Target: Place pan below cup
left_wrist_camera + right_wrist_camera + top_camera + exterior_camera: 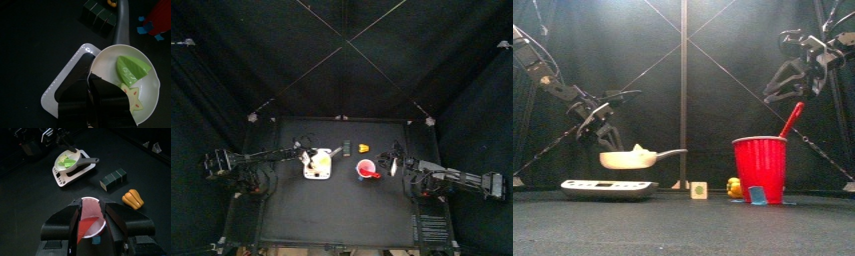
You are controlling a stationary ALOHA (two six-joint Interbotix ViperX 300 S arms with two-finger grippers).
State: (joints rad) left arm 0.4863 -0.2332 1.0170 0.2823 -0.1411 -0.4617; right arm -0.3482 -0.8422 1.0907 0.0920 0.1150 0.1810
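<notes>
The pale-yellow pan (631, 158) hangs in the air, level, just above the white rounded-square thing (609, 186) at the left. My left gripper (93, 81) is shut on the pan's (130, 75) rim; green and star-shaped toy slices lie inside it, and its grey handle points towards the cup. The red cup (759, 168) stands upright on the table to the right, with a red stick leaning out of it. My right gripper (92, 206) hovers high above the cup (91, 220), open and holding nothing.
Between the white thing and the cup lie a row of dark green blocks with a pale end face and a tiny orange-yellow piece (734, 187). Small blue bits (150, 27) lie by the cup's foot. Black curtains close in the table (331, 215).
</notes>
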